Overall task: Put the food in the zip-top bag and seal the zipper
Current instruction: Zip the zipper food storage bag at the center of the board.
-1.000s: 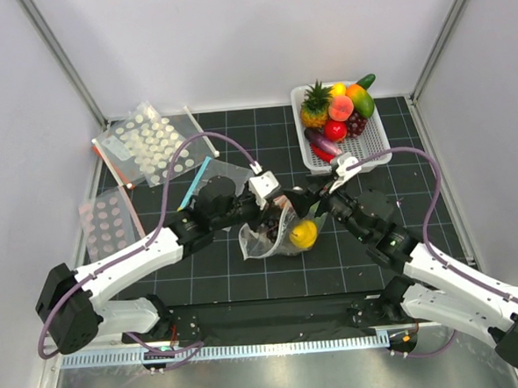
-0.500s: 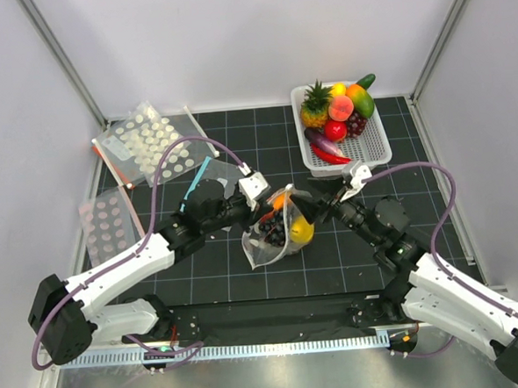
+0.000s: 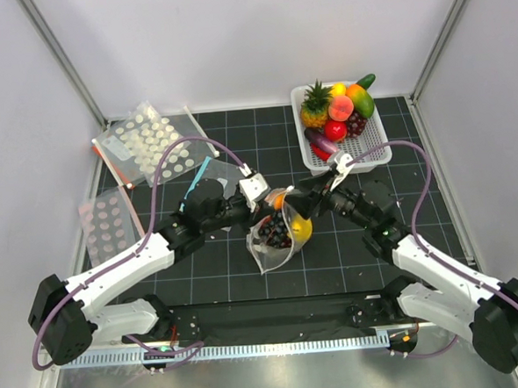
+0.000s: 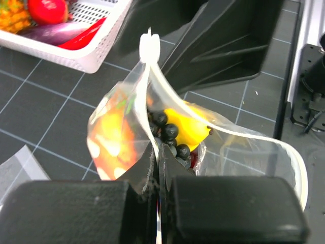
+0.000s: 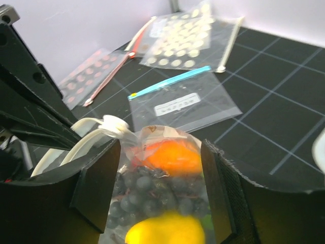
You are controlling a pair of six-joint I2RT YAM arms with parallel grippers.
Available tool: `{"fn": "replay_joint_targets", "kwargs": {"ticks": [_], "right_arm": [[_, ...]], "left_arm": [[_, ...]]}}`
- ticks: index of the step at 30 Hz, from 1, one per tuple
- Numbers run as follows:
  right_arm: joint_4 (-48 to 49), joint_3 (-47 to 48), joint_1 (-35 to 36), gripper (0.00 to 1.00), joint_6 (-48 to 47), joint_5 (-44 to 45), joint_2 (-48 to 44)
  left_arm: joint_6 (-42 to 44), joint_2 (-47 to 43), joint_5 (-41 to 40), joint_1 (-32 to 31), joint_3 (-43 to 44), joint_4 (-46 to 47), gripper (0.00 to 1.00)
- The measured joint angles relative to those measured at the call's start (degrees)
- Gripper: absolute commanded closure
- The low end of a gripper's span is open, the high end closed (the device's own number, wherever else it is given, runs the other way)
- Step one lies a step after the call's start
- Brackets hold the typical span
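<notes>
- The left gripper (image 4: 158, 175) is clamped on the left edge of the zip-top bag (image 4: 114, 140), mid-mat.
- Inside it are grapes (image 4: 167, 133), a yellow piece (image 4: 189, 129) and an orange piece (image 5: 170, 155).
- The right gripper (image 5: 158, 152) is spread wide, one finger on either side of the bag's mouth.
- A basket (image 3: 384, 139) of fruit sits behind on the right.
- A blue-strip bag (image 5: 188, 99) and dotted sheets (image 3: 150, 141) lie flat at the back left.

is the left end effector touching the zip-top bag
Touching. The left wrist view shows the left end effector shut, with the clear wall of the zip-top bag pinched between its fingers.
</notes>
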Motion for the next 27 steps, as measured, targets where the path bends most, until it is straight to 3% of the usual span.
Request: {"fn": "replay_joint_targets", "kwargs": {"ticks": [2,7,9,13,15,20,22,26,27], "right_arm": [[0.59,0.61,-0.04,0.37,0.02,-2.89,1.84],[0.72,1.86,-0.04,0.42,-0.02,-7.13,3.19],[0.81,2.12,-0.04,0.5,-0.07,-7.93,3.17],[0.68,2.82,-0.04,0.78,0.17,-9.66,3.08],[0.63,3.28,-0.04,0.99,0.42,-10.29,3.06],[-0.87,3.76,0.35,0.99,1.33,-10.1,1.57],[-1.81,3.76,0.7,0.99,1.33,-9.29,0.48],[-4.39,3.76,1.31,0.99,1.44,-6.1,-2.71],[-4.94,3.76,1.44,0.99,1.49,-5.05,-3.54]], "left_arm": [[0.48,0.0,1.22,0.0,0.0,0.0,1.0],[1.03,0.02,3.52,0.04,0.0,-0.02,1.0],[1.11,0.09,4.2,0.04,0.0,-0.02,1.0],[1.22,0.55,4.9,0.04,0.0,0.0,1.0],[1.22,0.81,5.18,0.04,0.0,-0.02,0.99],[1.14,0.9,5.7,0.02,0.02,0.0,0.95],[0.98,0.9,5.66,0.02,0.02,0.02,0.89],[-0.28,0.9,4.28,0.02,0.31,-0.02,0.53],[-0.74,0.9,3.85,0.02,0.44,-0.04,0.49]]}}
